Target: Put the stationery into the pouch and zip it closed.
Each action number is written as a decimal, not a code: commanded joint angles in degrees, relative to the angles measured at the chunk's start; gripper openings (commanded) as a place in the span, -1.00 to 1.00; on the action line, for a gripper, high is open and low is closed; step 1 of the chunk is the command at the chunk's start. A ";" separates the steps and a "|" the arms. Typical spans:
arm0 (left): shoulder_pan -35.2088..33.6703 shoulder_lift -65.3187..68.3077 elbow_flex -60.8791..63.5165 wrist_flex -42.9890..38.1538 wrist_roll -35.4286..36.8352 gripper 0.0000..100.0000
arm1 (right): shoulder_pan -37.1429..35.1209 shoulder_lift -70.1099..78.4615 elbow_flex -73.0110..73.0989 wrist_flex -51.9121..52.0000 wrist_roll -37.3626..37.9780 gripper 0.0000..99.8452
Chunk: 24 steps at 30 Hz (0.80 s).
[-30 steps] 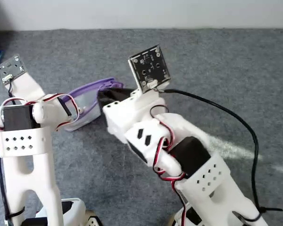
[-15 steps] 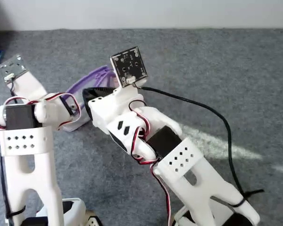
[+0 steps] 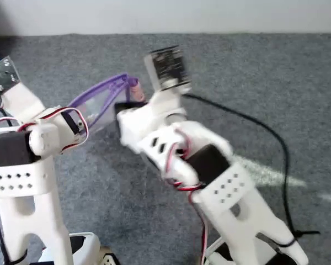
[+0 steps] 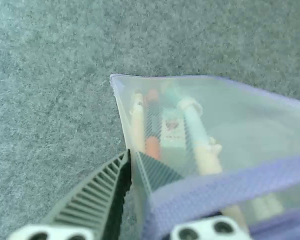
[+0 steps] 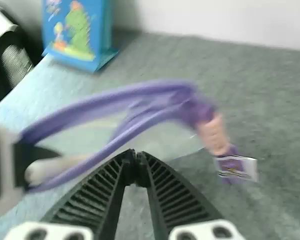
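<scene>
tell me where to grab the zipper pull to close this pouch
Likely pinch the pinkish pull itself, just above its dangling tag, coming in from beyond that end of the pouch: it sticks out free past the purple zipper band.

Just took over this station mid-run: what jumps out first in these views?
A clear pouch with a purple zip edge is held up between the two arms, left of centre in the high view. The left hand pinches its side wall, and pens are packed inside. The right hand is shut at the zip edge, near a pink pull.
</scene>
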 commanded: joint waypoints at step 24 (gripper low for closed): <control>3.78 9.85 0.66 2.29 0.26 -0.98 | 18.51 -11.47 -3.43 18.33 -1.05 -0.98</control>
